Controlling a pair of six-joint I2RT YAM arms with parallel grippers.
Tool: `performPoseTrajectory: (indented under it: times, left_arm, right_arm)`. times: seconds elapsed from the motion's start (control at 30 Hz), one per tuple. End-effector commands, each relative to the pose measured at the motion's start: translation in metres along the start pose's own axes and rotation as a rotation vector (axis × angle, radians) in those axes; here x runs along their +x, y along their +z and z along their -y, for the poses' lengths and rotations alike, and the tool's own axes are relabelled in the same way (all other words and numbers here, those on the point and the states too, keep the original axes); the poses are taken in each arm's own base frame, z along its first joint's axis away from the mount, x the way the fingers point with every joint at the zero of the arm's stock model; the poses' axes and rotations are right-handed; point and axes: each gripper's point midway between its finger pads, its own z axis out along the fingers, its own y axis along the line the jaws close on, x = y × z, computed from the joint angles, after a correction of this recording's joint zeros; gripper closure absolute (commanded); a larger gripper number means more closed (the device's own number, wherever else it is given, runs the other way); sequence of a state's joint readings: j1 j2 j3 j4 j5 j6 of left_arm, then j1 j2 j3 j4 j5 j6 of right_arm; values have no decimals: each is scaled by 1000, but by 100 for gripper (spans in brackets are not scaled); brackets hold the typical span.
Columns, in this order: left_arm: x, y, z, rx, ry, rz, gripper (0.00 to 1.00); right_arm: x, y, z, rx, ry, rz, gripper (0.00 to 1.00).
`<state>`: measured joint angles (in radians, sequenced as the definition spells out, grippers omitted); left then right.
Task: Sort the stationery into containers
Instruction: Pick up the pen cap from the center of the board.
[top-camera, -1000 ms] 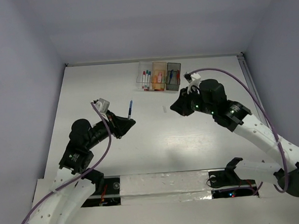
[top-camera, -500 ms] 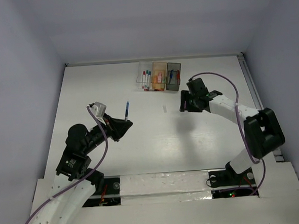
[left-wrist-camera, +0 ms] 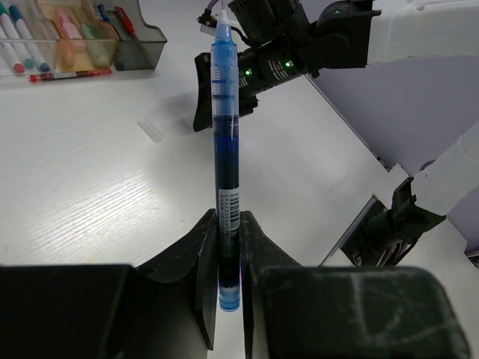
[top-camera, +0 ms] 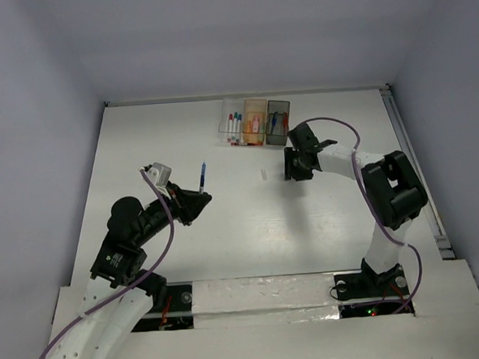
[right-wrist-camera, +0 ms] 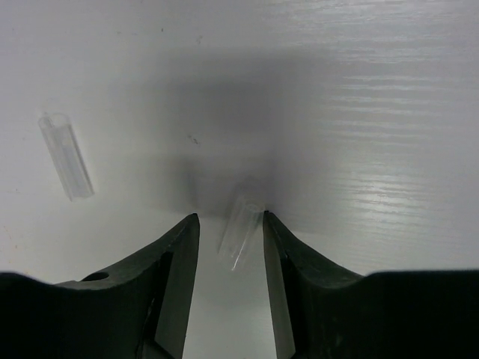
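1. My left tool [left-wrist-camera: 228, 218]: clamped tight on a blue pen [left-wrist-camera: 226, 127], which stands upright above the table [left-wrist-camera: 82, 187].
2. Three bins [top-camera: 255, 105]: far side, in a row, markers [top-camera: 234, 124] inside.
3. My right tool [right-wrist-camera: 230, 217]: jaws parted low over the table, with a small clear tube [right-wrist-camera: 241, 232] between them; I cannot tell whether it is gripped. A second clear tube [right-wrist-camera: 66, 155] lies loose nearby.

Blue pen [left-wrist-camera: 225, 142] with a white barcode label. Orange bin [top-camera: 254, 120], flanked by a clear bin [top-camera: 231, 121] and a smoky grey bin [top-camera: 278, 117]. White table [top-camera: 156, 152].
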<state>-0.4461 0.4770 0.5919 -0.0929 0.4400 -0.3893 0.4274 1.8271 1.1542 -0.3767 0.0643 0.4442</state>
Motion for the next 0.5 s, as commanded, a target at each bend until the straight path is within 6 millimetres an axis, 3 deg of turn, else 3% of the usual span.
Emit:
performPoseTrajectory:
  times: [0.0,0.47]
  left_arm:
    - [-12,1,5,14,30,29,100]
    - [-13,1,0,-9,30,33,100]
  right_arm:
    - [-14,6,-7,-7,-22,30,56]
    - [3,1,6,90,-120,-70,56]
